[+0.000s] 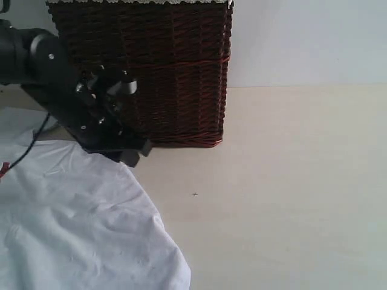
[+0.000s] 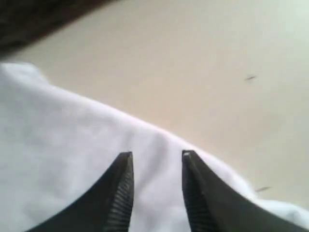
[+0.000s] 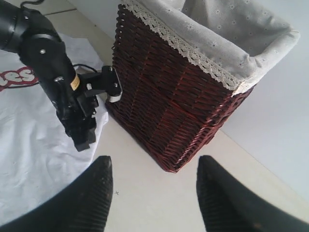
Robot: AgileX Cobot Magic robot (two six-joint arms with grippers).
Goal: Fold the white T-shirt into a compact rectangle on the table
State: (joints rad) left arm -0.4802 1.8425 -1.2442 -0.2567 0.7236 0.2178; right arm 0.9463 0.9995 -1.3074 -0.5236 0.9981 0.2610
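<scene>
The white T-shirt (image 2: 58, 145), with red letters (image 3: 14, 77) "es" showing, lay on the tabletop (image 2: 203, 63) under the left fingers (image 2: 118, 193), which were a little apart and empty, while the right fingers (image 3: 89, 195) were half open and empty.

Partial red lettering (image 3: 17, 77) on white T-shirt (image 3: 38, 145)

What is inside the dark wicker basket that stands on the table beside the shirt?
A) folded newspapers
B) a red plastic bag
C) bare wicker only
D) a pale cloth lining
D: the right wrist view shows pale dotted fabric covering the inside of the wicker basket, with a lace trim folded over its rim.
</scene>
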